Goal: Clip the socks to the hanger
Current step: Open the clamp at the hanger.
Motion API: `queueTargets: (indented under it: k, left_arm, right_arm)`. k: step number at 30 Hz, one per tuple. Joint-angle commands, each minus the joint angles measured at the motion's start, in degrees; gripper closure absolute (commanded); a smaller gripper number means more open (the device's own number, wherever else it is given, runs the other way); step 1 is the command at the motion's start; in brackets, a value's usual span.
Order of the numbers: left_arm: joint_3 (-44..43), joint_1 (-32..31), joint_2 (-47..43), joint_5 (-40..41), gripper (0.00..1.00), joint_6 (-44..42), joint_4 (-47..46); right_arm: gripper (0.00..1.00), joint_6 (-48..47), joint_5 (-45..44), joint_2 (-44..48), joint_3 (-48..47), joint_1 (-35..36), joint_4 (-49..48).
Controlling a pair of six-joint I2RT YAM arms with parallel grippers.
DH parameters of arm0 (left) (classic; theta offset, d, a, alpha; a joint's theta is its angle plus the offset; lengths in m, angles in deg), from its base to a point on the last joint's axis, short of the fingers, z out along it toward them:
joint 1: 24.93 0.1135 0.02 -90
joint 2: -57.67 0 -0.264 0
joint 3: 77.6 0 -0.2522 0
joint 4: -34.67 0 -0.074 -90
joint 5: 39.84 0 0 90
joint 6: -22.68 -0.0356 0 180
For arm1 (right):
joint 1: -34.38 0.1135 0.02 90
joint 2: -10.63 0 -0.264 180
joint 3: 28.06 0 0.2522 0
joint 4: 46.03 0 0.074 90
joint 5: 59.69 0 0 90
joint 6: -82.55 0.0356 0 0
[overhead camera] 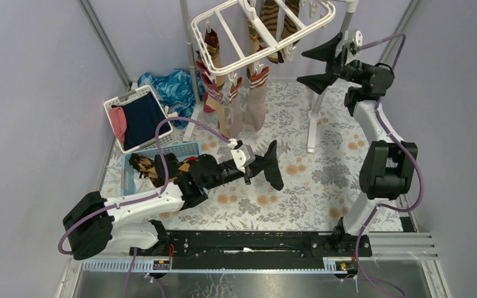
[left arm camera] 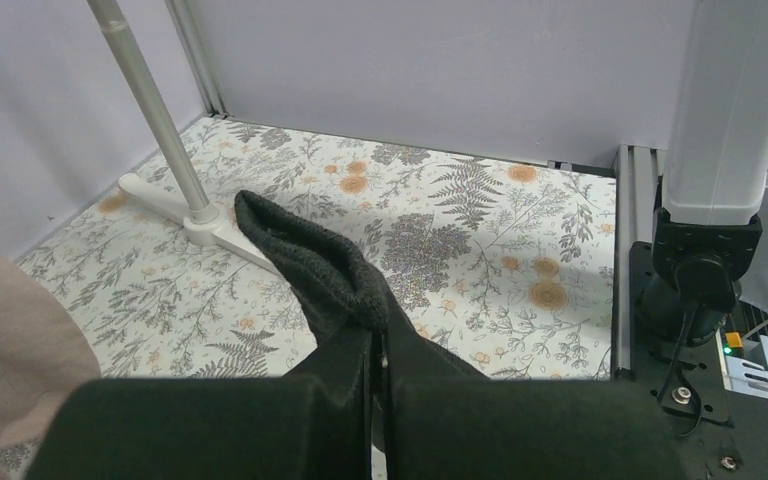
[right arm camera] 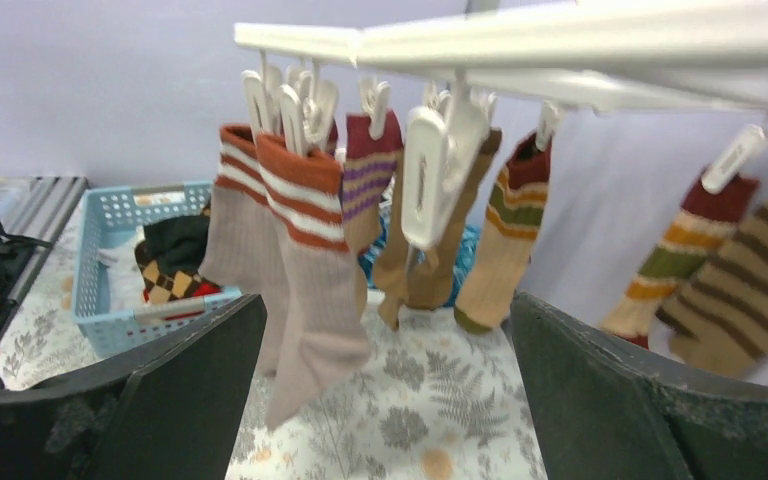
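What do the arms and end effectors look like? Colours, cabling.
The left arm and right arm match: white shell links, chunky black joint housings, and a purple cable looping outside each. The left end effector and right end effector have black bodies and two broad, tapering matte-black fingers.

White basket (overhead camera: pixel 127 95) holds navy, pink garments (overhead camera: pixel 143 118); blue cloth (overhead camera: pixel 174 87) behind it; blue basket (overhead camera: pixel 186 149) beside.
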Motion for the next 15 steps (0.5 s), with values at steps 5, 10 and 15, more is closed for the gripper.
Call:
queueTargets:
  k: [5,10,15]
  left_arm:
    - [-0.71,0.19,-1.77,2.44,1.0,1.96,-1.73]
    - [0.12,0.15,-2.42,3.25,1.0,2.02,-1.09]
    - [0.37,0.14,-3.12,3.39,1.0,2.01,-0.66]
  right_arm:
    - [0.0,16.01,-4.11,-6.81,-13.29,3.38,-12.34]
    - [0.01,17.61,-4.91,-8.58,-17.01,6.03,-11.89]
    - [0.04,18.96,-6.22,-10.26,-18.77,7.57,-11.72]
